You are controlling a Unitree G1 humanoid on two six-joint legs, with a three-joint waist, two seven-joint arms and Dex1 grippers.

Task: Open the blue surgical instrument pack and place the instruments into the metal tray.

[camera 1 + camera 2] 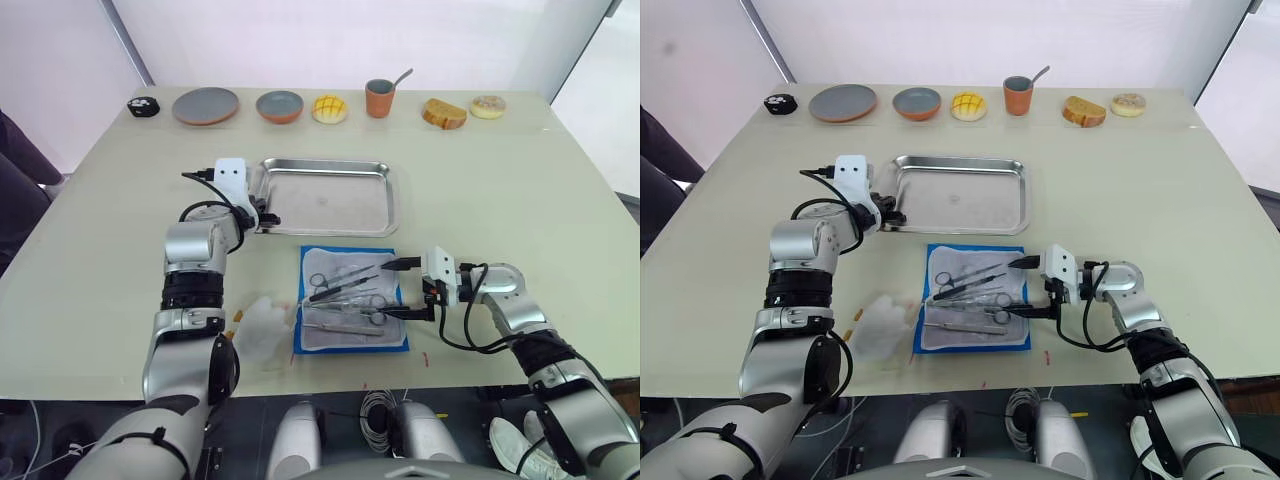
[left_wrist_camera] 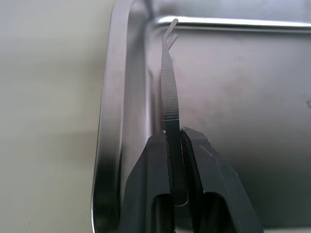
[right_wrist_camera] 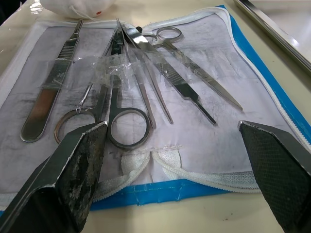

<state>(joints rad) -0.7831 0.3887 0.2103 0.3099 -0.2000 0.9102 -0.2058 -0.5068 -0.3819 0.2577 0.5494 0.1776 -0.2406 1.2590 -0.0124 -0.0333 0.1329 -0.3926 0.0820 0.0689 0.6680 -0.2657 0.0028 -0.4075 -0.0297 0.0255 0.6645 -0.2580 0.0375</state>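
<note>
Over metal tray (image 1: pixel 325 196): left tool (image 2: pixel 174 145) clamps tweezers (image 2: pixel 168 97); over blue pack: right tool (image 3: pixel 175 160) spread.

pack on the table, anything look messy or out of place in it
Yes. In the open pack the instruments lie crossed over each other in a heap, with crumpled clear tape across them. The right gripper hovers open at its right edge.

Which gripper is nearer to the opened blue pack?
The right. The right gripper is open at the edge of the blue pack. The left gripper is at the metal tray, shut on tweezers.
</note>
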